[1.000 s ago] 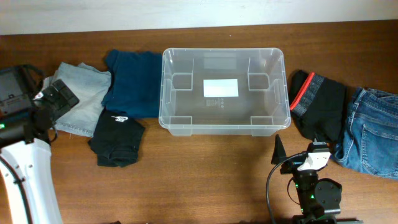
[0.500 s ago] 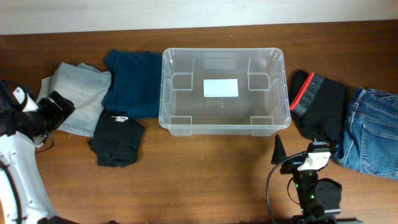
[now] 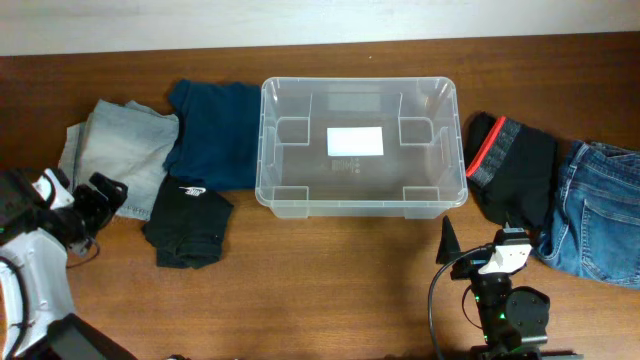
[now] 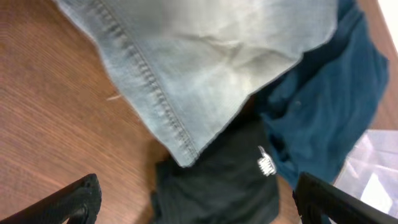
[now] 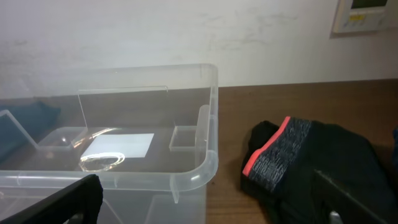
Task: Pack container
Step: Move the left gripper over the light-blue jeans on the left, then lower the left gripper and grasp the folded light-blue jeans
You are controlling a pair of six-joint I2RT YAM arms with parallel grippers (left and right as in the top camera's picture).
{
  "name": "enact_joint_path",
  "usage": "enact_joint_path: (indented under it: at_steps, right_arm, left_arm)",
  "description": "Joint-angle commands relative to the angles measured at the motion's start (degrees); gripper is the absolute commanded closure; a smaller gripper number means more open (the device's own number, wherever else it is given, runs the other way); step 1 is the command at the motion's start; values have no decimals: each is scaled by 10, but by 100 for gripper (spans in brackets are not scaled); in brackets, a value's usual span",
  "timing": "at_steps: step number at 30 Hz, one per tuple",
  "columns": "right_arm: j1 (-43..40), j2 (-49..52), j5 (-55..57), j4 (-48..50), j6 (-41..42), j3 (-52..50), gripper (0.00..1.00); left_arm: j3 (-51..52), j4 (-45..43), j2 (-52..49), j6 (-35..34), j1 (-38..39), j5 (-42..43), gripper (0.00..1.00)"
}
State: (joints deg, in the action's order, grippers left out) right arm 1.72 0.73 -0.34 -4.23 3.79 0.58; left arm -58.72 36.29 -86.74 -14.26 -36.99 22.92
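The clear container (image 3: 360, 207) stands empty at the table's middle, with a white label (image 3: 355, 141) on its base. It also shows in the right wrist view (image 5: 186, 174). My left gripper (image 3: 100, 195) is open and empty, low over the table left of a black garment (image 3: 188, 225). In the left wrist view its fingers (image 4: 68, 202) stand wide apart around the black garment (image 4: 217, 186). My right gripper (image 3: 483, 240) is open and empty, in front of the container's right corner. In the right wrist view (image 5: 208, 205) it faces that corner.
Light denim (image 3: 120, 155) and a navy shirt (image 3: 215, 130) lie left of the container. Black shorts with a red waistband (image 3: 515, 170) and blue jeans (image 3: 600, 215) lie to its right. A wall runs behind the table.
My left arm has moved toward the table's front, off the light denim to a spot left of the black garment. The right arm has not moved.
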Motion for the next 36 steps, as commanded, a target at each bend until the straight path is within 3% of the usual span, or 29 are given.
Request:
enact_joint_path:
  at_steps: [1, 11, 17, 30, 36]
  right_arm:
    - [2, -4, -5, -3, -4, -3, 2]
    - [2, -4, -5, -3, -4, -3, 2]
    - [2, -4, -5, -3, -4, -3, 2]
    - [2, -4, -5, -3, -4, -3, 2]
    - [2, -4, -5, -3, -4, -3, 2]
  left_arm:
    - [57, -57, -1, 11, -13, 23, 1]
    - [175, -242, -1, 10, -14, 42, 1]
    - [231, -350, -2, -30, -15, 43, 1]
    - [242, -441, -74, -104, -18, 48, 0]
    - [242, -532, -129, -137, -22, 118, 1]
